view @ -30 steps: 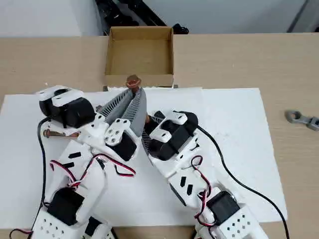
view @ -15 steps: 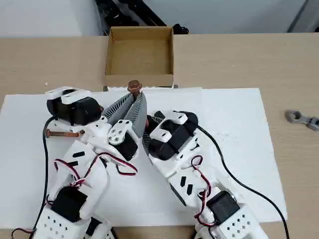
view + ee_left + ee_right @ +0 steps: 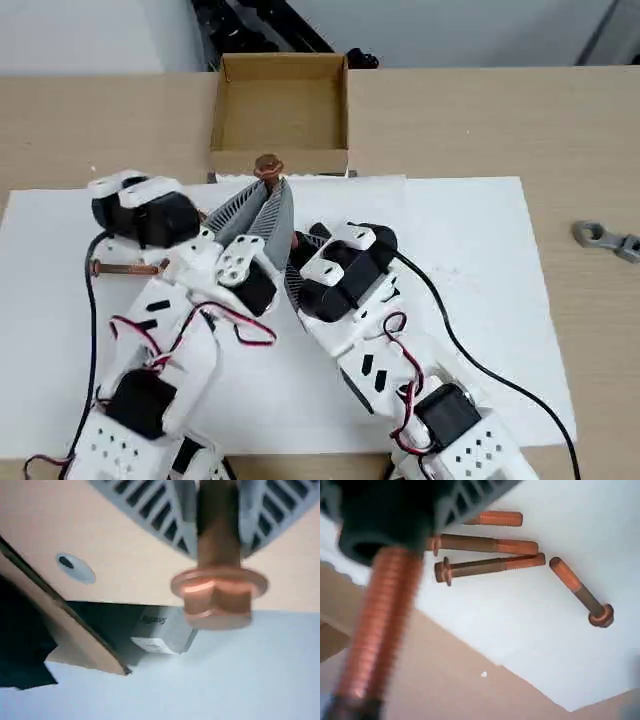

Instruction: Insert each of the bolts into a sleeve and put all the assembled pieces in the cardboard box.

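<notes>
Jam risk: the bolt (image 3: 267,166) is pinched by its shank alone, so a skewed push could bind its thread at the mouth of the sleeve (image 3: 380,520) or twist it out of the grip
Drop risk: the bolt head sits just short of the front wall of the cardboard box (image 3: 280,158); let go here, it would likely land outside on the white sheet (image 3: 470,260)
Left arm: stretched toward the box, with the left gripper (image 3: 266,186) clamped on the bolt shank and the head pointing boxward
Right arm: tucked close beside the left, with the right gripper (image 3: 415,507) apparently closed around the dark sleeve, from which thread emerges
Loose bolts (image 3: 487,565): four lie on the sheet
</notes>
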Motion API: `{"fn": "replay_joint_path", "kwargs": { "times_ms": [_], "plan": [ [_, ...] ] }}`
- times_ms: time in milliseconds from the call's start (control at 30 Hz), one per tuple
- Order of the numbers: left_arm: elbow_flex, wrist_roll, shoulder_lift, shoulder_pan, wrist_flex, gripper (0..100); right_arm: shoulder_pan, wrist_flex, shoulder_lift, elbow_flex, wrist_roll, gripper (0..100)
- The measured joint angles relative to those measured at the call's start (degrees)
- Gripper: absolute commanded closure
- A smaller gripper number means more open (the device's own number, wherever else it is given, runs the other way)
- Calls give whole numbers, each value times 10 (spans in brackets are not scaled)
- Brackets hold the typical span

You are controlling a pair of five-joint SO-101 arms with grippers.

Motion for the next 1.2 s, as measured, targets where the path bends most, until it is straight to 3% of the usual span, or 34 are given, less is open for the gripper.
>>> {"fn": "replay_joint_path", "kwargs": {
  "times_ms": [200,1200],
  "plan": [
    [0,0,54,-40,-31,995,0,0,0,0,0,997],
    [24,20,50,-16,-36,995,-2,2,2,3,0,997]
  ]
}}
